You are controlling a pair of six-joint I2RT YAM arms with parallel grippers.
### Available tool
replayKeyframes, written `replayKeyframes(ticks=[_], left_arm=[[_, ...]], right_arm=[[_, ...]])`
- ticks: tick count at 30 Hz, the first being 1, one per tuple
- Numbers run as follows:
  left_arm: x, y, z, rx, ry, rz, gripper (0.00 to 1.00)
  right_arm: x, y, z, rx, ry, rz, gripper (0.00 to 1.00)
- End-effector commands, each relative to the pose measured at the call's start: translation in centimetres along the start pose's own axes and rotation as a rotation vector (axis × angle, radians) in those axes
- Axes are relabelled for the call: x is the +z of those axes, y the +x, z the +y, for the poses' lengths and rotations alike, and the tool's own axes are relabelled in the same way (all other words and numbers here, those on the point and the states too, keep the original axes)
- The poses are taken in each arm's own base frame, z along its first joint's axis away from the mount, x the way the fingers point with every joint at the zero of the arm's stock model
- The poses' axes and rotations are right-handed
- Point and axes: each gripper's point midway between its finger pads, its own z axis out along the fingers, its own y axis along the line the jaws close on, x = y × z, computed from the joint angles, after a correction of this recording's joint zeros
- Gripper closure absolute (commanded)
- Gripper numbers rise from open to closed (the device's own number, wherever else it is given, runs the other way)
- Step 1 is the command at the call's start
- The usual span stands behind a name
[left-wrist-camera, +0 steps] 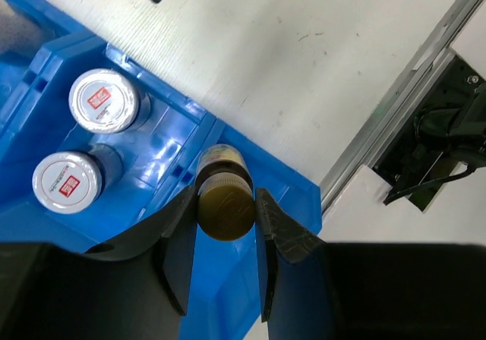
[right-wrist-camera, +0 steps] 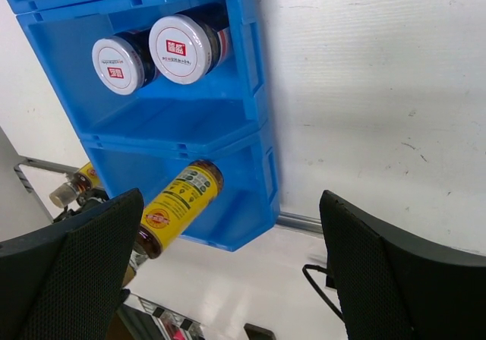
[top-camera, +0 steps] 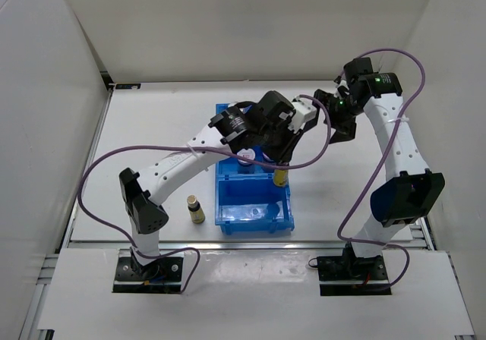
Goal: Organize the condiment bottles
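- The slim yellow-brown bottle (left-wrist-camera: 222,165) hung cap-up, its long axis close to vertical. Its dark cap pointed at the left wrist and its base pointed down at the blue bin (top-camera: 282,217).
- It sat by the bin's right wall, near the divider between the middle and nearest compartments. Whether its base touched the plastic could not be told.
- Its yellow label carried a round red emblem and lines of dark print, too small to read.
- The left gripper (left-wrist-camera: 225,211) had its jaws pinching this bottle by the cap, one on each side.
- Two squat silver-lidded jars (right-wrist-camera: 182,48) stood upright just beside each other in the middle compartment. Each lid bore a small red square with white characters and a line of fine print, none of it legible.
- A second slim yellow-brown bottle (top-camera: 197,209) stood upright on the tabletop (top-camera: 152,127), light tan cap up, left of the bin and clear of its wall.
- The right gripper (right-wrist-camera: 230,218) hovered to the right of the bin, beside its far part. Its jaws were spread wide with nothing between them.
- The left arm hid the bin's far compartment in the overhead view.
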Motion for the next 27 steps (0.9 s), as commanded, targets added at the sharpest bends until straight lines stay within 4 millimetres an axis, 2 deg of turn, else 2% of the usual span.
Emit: replayKeyframes(ticks=[1,6,12,17,24,27], left_arm=[[3.2,6.5,-0.6,-0.018,-0.023,0.249,0.89],[1.8,5.7,-1.1,-0.035,-0.025,0.210,0.89],[1.3,6.7,-1.1,-0.069,-0.032,0.228,0.89],[1.9,8.5,-0.5,-0.079,-0.063,0.272,0.89],[3.8,9.1,0.0,-0.094,-0.089,0.261,0.89],[3.8,9.1,-0.2,-0.085,-0.095,0.260,0.89]], right_arm=[[-1.1,0.7,-0.2,0.004,0.004,-0.005,0.00],[-1.1,0.7,-0.9,0.007,0.040,-0.009,0.00],[-1.0,1.1,-1.0,0.020,0.044,0.000,0.00],[-1.2,1.6,-1.1,0.020,0.044,0.002,0.00],[-1.2,2.3,-1.2,0.024,0.039,0.015,0.00],[-1.6,2.8,-1.2,0.023,0.039,0.013,0.00]])
